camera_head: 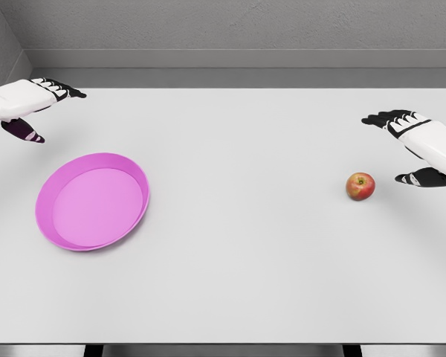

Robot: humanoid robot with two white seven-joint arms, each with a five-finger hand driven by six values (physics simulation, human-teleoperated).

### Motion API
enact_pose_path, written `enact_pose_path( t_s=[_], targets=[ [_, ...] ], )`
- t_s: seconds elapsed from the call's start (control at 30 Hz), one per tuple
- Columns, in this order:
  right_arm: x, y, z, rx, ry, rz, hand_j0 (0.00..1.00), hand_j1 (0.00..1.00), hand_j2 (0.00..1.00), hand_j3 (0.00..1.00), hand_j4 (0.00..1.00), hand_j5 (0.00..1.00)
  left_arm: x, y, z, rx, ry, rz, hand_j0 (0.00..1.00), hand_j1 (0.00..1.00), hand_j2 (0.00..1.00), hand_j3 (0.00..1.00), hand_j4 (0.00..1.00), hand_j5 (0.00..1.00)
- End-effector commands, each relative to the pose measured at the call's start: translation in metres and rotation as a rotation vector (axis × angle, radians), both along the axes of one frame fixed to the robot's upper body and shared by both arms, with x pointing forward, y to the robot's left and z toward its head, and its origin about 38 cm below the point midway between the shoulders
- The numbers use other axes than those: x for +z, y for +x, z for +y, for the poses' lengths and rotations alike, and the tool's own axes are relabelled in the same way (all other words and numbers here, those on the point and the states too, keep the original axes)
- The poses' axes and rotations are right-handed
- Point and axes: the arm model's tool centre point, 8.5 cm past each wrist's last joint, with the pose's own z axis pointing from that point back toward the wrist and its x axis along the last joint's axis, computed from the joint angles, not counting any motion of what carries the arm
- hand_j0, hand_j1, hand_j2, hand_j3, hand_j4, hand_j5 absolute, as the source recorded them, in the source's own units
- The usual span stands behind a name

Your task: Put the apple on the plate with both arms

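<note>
At the far left we see our left hand [31,104] coming in over the table's left edge, held above the surface near the back corner, its black-tipped fingers [59,90] stretched forward and the thumb hanging below, spread loose and holding nothing. Just below and to the right of it, the pink plate [47,220] lies flat on the white table [238,245], apart from the hand and set in from both the left edge and the front edge, its shallow raised rim running unbroken all the way round. From the plate's right rim a broad stretch of bare tabletop runs across the middle, open to the back edge by the grey wall and to the front edge at the bottom of the view. Further right the red and yellow apple [360,186] sits upright on the table, well apart from the plate and nearer the right edge. Just beside it, to its right, our right hand [416,145] reaches in from the right edge, fingers extended above and thumb low, open around empty air and not touching the apple.
</note>
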Motion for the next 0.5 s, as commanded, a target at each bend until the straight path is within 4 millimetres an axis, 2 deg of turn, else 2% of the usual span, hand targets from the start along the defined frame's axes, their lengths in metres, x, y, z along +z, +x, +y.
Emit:
enact_pose_path(
  t_s=[0.0, 0.47],
  targets=[
    [0.0039, 0.0148, 0.0306, 0.079, 0.006, 0.05, 1.0, 1.0, 1.0, 1.0, 1.0, 1.0, 0.0022, 0.0015, -0.0088, -0.018, 0.001, -0.009, 1.0, 1.0, 1.0, 1.0, 1.0, 1.0],
    [0.0037, 0.0143, 0.0306, 0.083, 0.006, 0.051, 1.0, 1.0, 1.0, 1.0, 1.0, 1.0, 0.0058, -0.0036, -0.0097, -0.034, 0.014, -0.019, 1.0, 1.0, 1.0, 1.0, 1.0, 1.0]
  ],
)
